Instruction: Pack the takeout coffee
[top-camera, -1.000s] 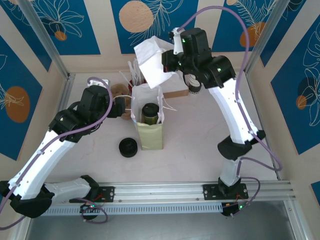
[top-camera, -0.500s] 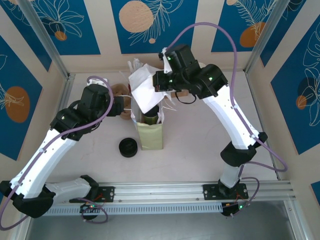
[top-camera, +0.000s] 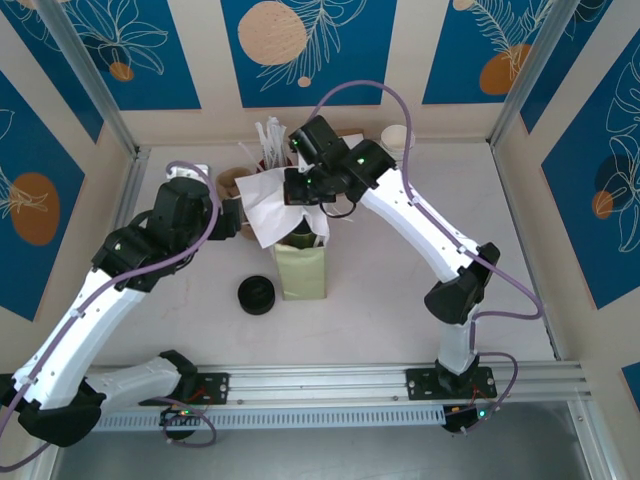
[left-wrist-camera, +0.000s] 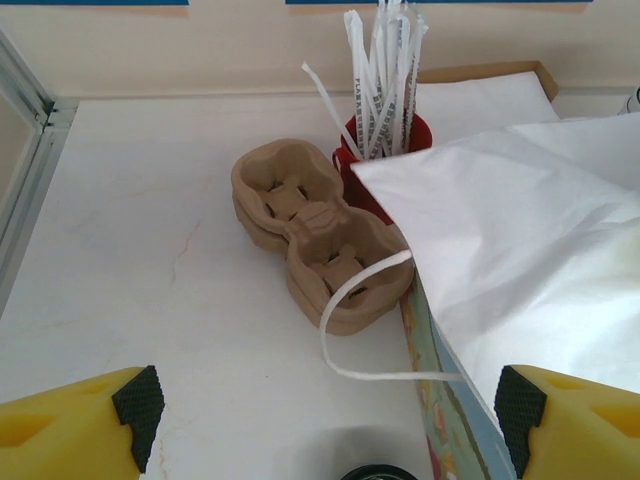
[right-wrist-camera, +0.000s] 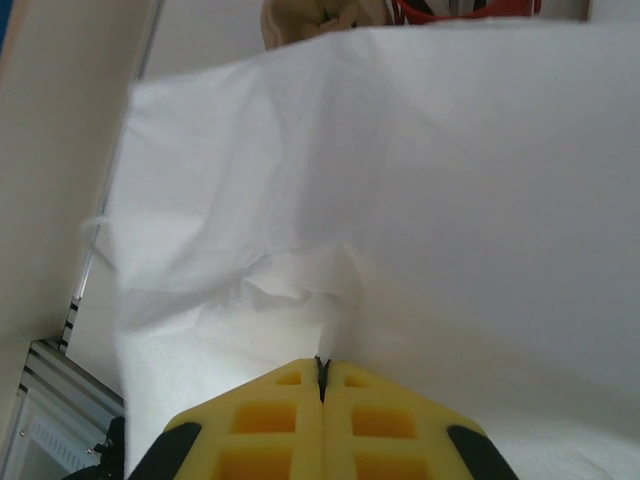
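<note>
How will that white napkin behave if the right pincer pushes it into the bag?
Probably floppy: the napkin creases and drapes from the shut right pincer. Likely very light, so it may catch on the bag rim rather than drop in.

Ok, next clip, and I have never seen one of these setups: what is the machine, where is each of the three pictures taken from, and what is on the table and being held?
These are two white robot arms bolted at the near edge of a table, each ending in a two-finger gripper. The wide picture is from a camera above and behind them; the other two are from cameras on the wrists. The right gripper is shut on a white paper sheet, holding it over the mouth of an upright paper bag. The left gripper is open, beside the bag. On the table lie a low black disc, brown pulp cup carriers, a red cup of wrapped straws and stacked white cups.
</note>
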